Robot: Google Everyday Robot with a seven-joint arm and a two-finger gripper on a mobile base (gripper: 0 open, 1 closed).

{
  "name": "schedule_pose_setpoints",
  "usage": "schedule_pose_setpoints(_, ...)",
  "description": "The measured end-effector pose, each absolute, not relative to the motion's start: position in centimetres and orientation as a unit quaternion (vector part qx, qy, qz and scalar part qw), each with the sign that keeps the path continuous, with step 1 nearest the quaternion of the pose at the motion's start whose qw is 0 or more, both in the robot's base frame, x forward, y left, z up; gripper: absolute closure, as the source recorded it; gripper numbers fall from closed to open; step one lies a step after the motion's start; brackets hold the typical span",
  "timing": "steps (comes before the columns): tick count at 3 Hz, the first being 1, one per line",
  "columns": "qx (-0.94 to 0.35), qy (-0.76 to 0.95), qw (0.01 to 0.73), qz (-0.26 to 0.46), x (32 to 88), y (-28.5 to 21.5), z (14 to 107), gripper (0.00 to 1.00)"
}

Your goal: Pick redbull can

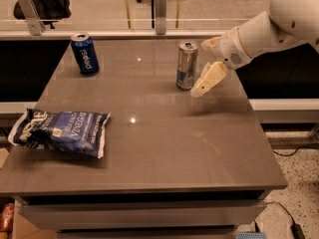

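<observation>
On the far right part of the brown, smooth-topped desk [164,153] stands the tall, slim silver metal redbull can [187,66], upright, with a blue patch near its base and its pull-tab top facing up. Just right of the can is the robot's cream-coloured two-finger hand [207,61], reaching in from the right on a white, rounded arm [269,26]. The hand is spread wide: the nearer finger [207,79] slants down and left, its tip close beside the lower part of the can, while the farther finger shows behind, level with the can's top. The can lies outside the gap between the fingers, at its left mouth; nothing is held. Whether the nearer fingertip touches the can cannot be told.

At the far left of the desk stands a shorter, wider dark blue Pepsi can [84,54], upright and well apart from the hand. At the near left edge lies a crumpled blue and white crisp bag [62,132], flat on its side.
</observation>
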State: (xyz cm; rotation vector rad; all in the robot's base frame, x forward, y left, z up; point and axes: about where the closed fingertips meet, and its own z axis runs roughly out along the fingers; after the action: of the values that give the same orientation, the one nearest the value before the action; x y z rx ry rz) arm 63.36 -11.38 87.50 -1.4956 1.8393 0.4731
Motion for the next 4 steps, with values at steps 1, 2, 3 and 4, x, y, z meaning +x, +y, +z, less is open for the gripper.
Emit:
schedule_pose_setpoints(1, -0.582, 0.703, 0.356, 0.199, 64.4, -10.2, 87.1, 0.16)
schedule_pose_setpoints(2, -0.588, 0.693, 0.359, 0.21, 65.0, -9.2, 87.1, 0.39)
schedule_pose_setpoints(3, -0.596, 0.681, 0.365, 0.219, 65.2, -8.4, 87.4, 0.63)
schedule_pose_setpoints(4, -0.603, 0.671, 0.369, 0.224, 65.3, -8.0, 87.9, 0.86)
